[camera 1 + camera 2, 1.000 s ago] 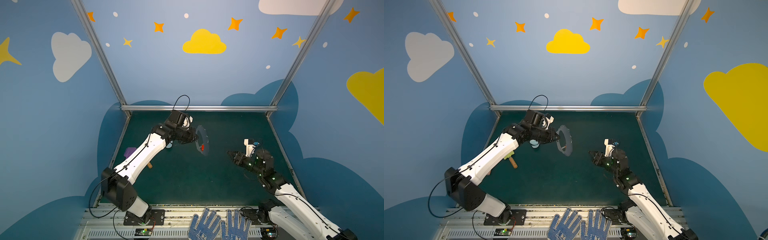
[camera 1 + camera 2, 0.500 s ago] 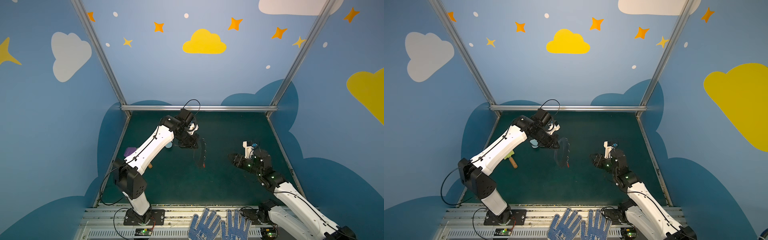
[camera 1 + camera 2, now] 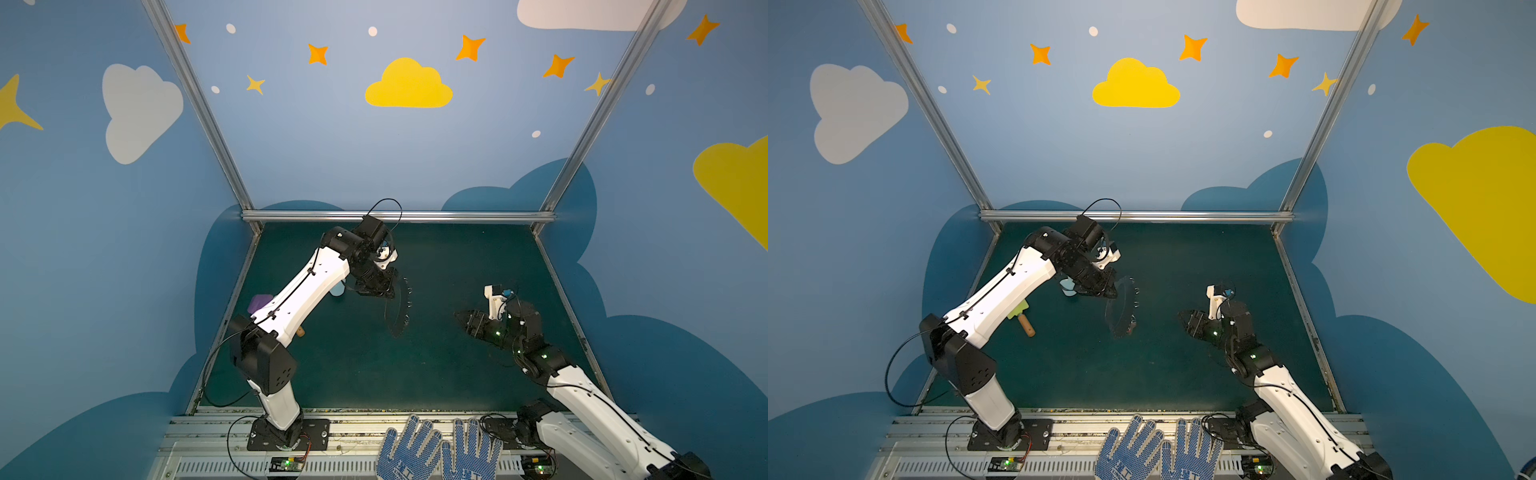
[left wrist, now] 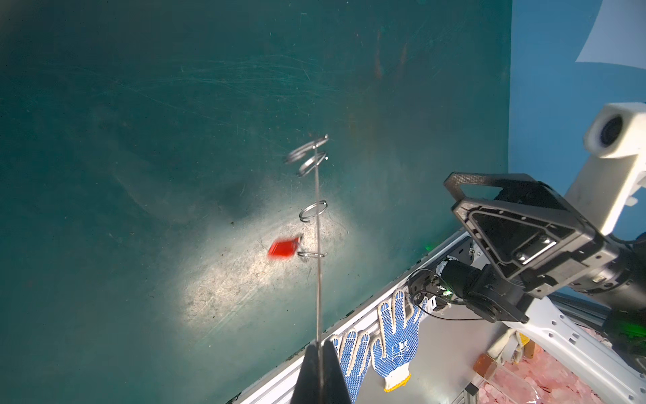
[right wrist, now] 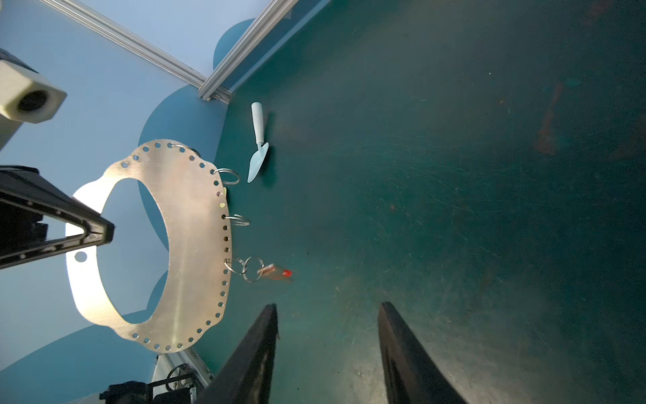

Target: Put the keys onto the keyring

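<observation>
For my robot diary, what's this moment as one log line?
left gripper: shut on keyring | key: hanging from keyring | right gripper: open, empty

The dark green desk (image 3: 457, 257) is showing scuffs and fine scratches all over. A pale blue toy shovel (image 5: 259, 140) is lying flat towards the back left corner. A light green shovel with a wooden handle (image 3: 1022, 319) is lying near the left edge, and a purple piece (image 3: 259, 302) is peeking out close by, half hidden.

Top views look down over everything; close wrist views, opposed, share the keyring (image 5: 195, 245)
</observation>
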